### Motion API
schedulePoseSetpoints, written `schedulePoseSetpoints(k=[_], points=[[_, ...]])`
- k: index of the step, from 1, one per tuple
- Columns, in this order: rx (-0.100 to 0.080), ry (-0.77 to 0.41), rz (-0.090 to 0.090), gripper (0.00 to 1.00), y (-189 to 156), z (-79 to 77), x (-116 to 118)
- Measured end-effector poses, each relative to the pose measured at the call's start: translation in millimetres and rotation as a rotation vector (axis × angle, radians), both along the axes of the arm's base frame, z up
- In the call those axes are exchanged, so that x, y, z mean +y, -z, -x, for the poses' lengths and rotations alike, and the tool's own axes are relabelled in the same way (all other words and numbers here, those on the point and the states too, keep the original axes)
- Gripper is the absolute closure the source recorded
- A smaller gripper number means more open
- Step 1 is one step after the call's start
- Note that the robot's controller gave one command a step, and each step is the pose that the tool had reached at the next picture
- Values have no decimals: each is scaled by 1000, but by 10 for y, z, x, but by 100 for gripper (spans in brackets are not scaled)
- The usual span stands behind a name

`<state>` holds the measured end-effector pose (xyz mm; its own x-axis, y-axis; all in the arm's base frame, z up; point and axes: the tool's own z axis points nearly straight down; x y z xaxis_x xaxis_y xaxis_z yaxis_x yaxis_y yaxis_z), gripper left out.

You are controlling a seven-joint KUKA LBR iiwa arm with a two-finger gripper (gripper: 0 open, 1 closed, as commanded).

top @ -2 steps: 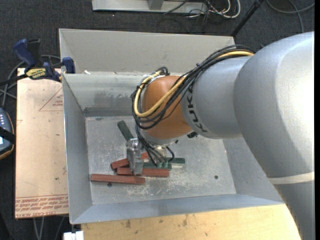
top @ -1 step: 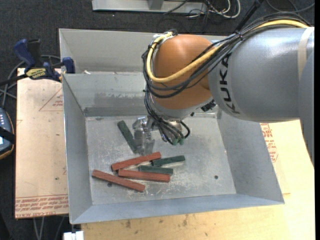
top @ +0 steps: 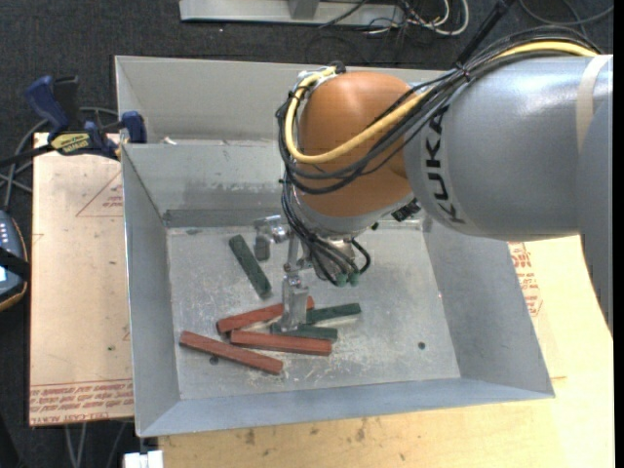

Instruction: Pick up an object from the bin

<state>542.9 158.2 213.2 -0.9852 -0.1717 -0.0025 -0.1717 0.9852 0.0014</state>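
low at mid-floor of the bin [top: 146,261], gripper [top: 295,307] rests on a small heap of red & green sticks, tip on a slanted red stick [top: 249,320]. open or closed: can't tell. nothing's lifted yet; grasp + lift prob. left to do.

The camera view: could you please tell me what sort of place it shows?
Probably a robotics lab or test cell: an industrial arm hangs over a grey metal bin holding red sticks and green sticks, and loose cables lie on the dark floor behind it.
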Motion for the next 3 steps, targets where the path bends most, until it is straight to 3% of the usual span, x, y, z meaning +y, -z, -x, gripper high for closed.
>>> schedulePoseSetpoints(k=[1, 2, 3], points=[[-6, -144, -2, 0, 1437, 401, -45], [-8, -144, -3, 100, 1392, 385, -35], [-8, -438, 0, 100, 62, 88, 267]])
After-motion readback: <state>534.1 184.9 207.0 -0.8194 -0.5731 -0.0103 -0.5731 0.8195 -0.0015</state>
